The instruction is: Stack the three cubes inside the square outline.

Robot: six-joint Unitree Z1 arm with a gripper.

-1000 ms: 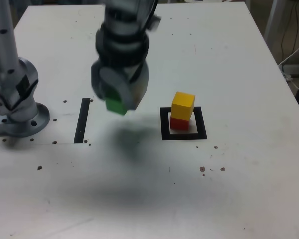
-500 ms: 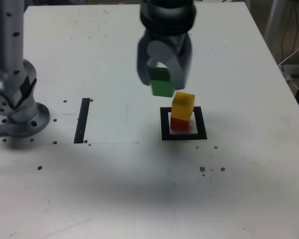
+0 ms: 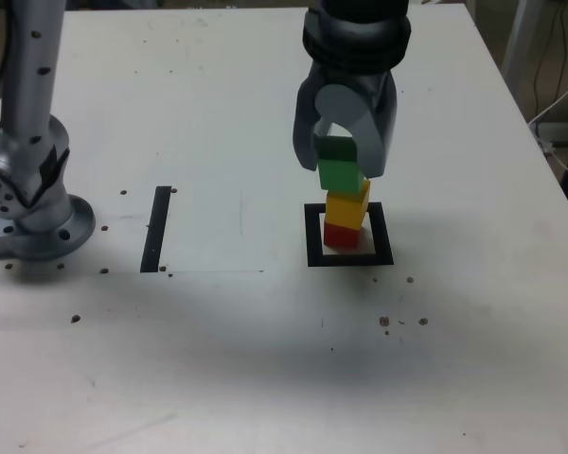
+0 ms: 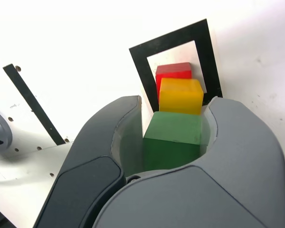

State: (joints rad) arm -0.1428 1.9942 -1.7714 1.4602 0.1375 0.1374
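We have carried the green cube [image 3: 341, 174] across from near the black strip [image 3: 156, 229] to just above the 2-cube stack. Our gripper [image 3: 345, 161] stays clamped on it. The yellow cube [image 3: 348, 205] sits on the red cube [image 3: 341, 234] inside the square outline [image 3: 312, 236]. Only lowering and releasing remain, we judge.

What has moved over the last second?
The gripper, shut on the green cube, carried it toward the exterior view's right, to just over the yellow cube. Yellow stayed on the red cube inside the outline.
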